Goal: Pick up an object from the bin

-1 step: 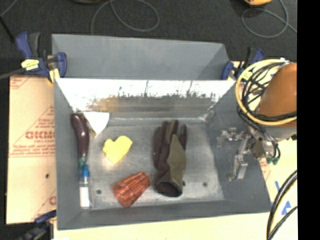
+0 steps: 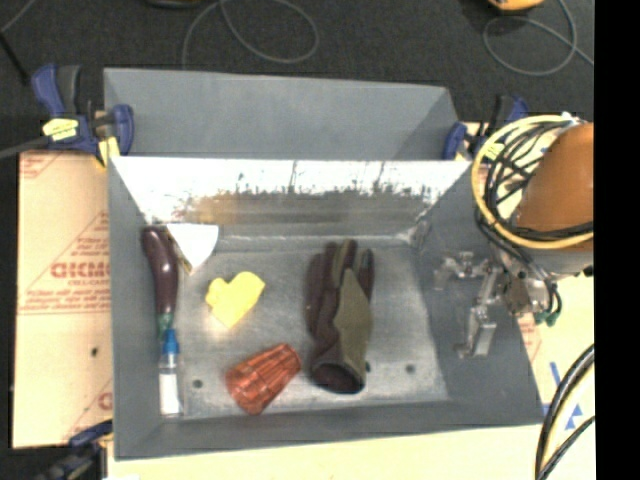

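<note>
Since nothing is yet grasped, hazards are listed by position.
- Far left: maroon-handled tool (image 2: 160, 268), blue-and-white tip, laid along bin wall. Wall strike risked on descent.
- Yellow block (image 2: 235, 298), red ribbed piece (image 2: 263, 376): set close, so neighbour may be nudged.
- Centre: dark glove (image 2: 340, 318), limp, nearest to gripper. Slip judged likely if pinched at edge.
- Right: gripper (image 2: 472, 308) over sloped right wall (image 2: 450, 373). Nothing seen held; opening cannot be told.

**Matt metal, dull cloth, shiny plastic**

The bin (image 2: 300, 423) is matt grey metal, its 12 o'clock wall scuffed and streaked. The glove (image 2: 338, 318) near centre is dull dark cloth. At 7 o'clock the red ribbed piece (image 2: 263, 376) looks like glossy plastic. At 9 o'clock the dark tool handle (image 2: 160, 266) is smooth and shiny.
</note>
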`<move>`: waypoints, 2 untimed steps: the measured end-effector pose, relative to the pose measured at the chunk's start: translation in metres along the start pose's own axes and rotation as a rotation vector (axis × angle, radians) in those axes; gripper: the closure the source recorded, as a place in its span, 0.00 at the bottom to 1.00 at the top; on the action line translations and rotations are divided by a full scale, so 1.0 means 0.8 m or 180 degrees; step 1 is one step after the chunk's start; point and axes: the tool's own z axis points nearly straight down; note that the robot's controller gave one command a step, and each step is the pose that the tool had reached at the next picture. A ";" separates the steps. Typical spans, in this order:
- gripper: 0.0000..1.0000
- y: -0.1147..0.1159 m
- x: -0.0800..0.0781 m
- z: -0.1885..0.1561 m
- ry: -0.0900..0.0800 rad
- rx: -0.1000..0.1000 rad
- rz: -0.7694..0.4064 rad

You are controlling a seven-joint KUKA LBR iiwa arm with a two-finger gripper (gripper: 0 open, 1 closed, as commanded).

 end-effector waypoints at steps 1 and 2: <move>0.00 0.040 0.007 0.057 -0.0001 -0.0001 -0.0375; 0.00 0.113 -0.034 0.084 -0.0007 0.0003 -0.0841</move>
